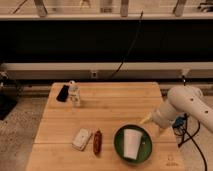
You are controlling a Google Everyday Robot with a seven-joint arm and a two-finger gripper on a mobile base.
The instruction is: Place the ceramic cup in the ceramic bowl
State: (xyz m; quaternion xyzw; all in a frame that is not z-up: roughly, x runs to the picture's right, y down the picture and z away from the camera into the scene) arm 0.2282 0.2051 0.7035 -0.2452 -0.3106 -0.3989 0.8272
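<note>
- Cup [132, 143] sits in the green bowl [145, 153], lower centre-right of the frame, on the desk [115, 105].
- Hand [146, 120] hovers just above-right of the bowl; it is open; cannot tell exactly how far, or whether the fingers are moving.

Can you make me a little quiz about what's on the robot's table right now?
1. True or false: the ceramic cup is inside the ceramic bowl.
2. Which thing lies closest to the reddish-brown item? A) the small white bottle B) the flat white packet C) the dark flat object
3. Fill in: the gripper is just past the bowl's upper ____ edge.

Key: 1 true; 2 B; 3 right.
</note>
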